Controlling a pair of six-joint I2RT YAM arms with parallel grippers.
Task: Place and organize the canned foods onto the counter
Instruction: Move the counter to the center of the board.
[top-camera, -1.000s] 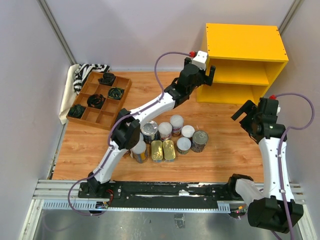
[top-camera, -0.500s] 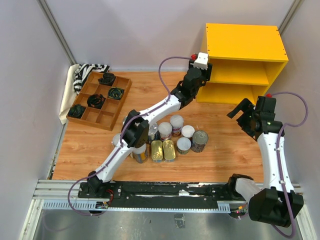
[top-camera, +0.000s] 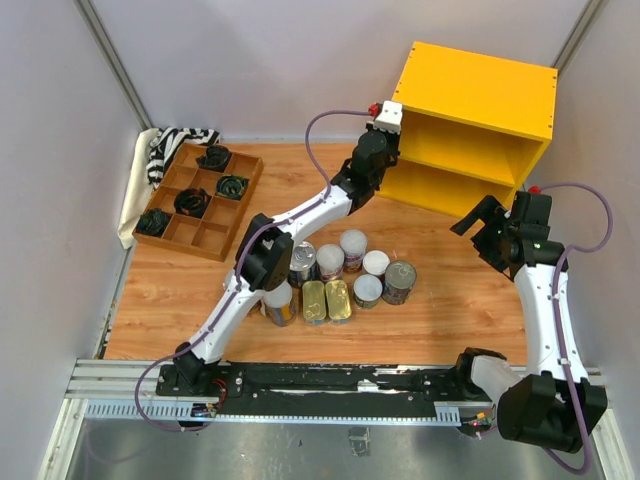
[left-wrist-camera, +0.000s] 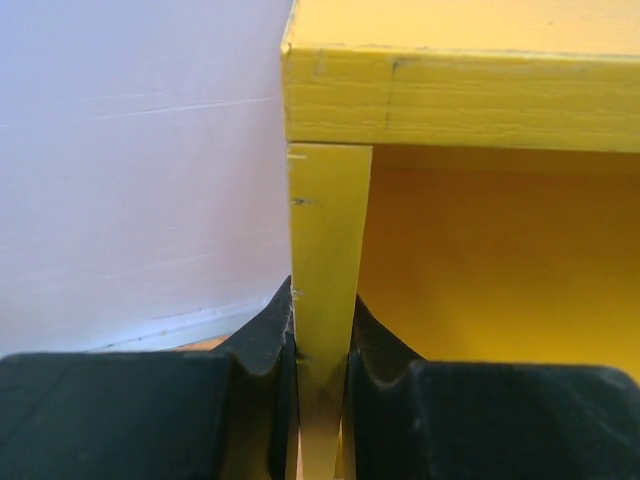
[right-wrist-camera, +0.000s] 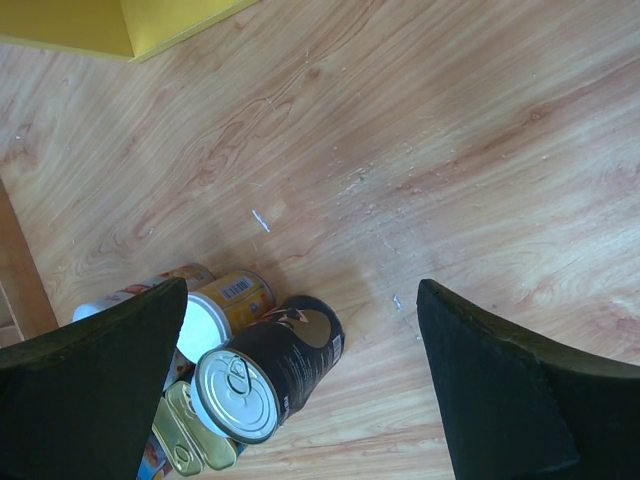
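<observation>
My left gripper (left-wrist-camera: 320, 345) is clamped on the counter's (top-camera: 478, 88) left side panel. In the left wrist view both fingers (left-wrist-camera: 268, 335) press the thin yellow upright from either side, just under the top board. From above, the left arm reaches across the table (top-camera: 450, 310) to that panel. The counter stands at the far right, skewed to the table's edges.

The cans (top-camera: 341, 272) are all on the table, bunched together in the middle toward the near edge and well apart from the counter. Two flat gold tins (top-camera: 326, 300) lie side by side at the front of the bunch. A dark silver-topped can (right-wrist-camera: 262, 378) stands at its right end, with a white-lidded one (right-wrist-camera: 205, 322) just beside it.

My right gripper (top-camera: 477, 217) hangs over bare wood to the right of the cans, near the counter's front. Its fingers are spread wide with nothing between them.

A divided tray (top-camera: 200, 198) sits at the far left, with a striped cloth (top-camera: 165, 150) behind it.
</observation>
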